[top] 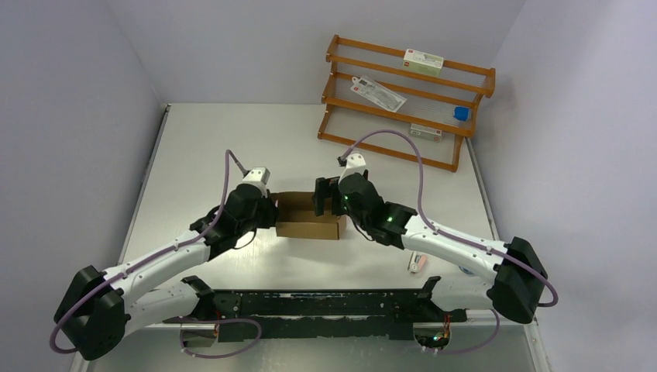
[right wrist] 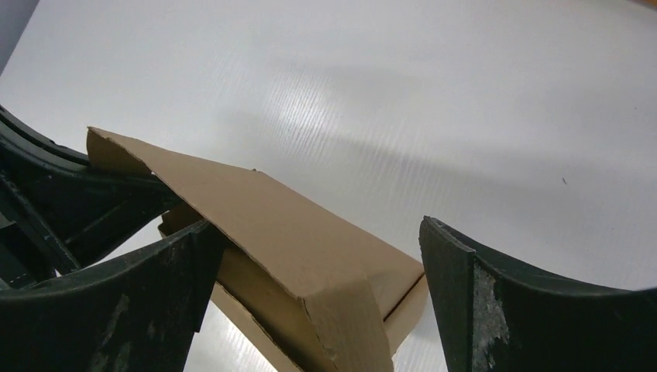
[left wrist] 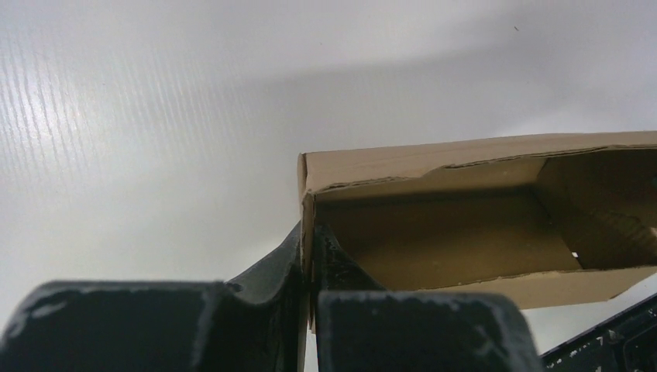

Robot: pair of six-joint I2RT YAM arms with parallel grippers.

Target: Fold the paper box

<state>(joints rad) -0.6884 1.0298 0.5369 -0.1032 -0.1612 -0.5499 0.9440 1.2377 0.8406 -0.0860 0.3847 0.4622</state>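
Observation:
The paper box [top: 310, 227] is a small brown carton with an open top, lying in the middle of the table between the two arms. My left gripper [top: 273, 211] is shut on its left end wall; in the left wrist view one finger is outside and one inside the box [left wrist: 434, 232], pinching the wall at the gripper [left wrist: 312, 232]. My right gripper [top: 325, 198] hovers open over the box's right end. In the right wrist view its wide-apart fingers straddle a tilted flap of the box [right wrist: 294, 232] at the gripper [right wrist: 316, 225] without gripping it.
A wooden rack [top: 403, 101] with several packets stands at the back right. A small white and pink item [top: 418, 262] lies beside the right arm. A black rail [top: 325, 302] runs along the near edge.

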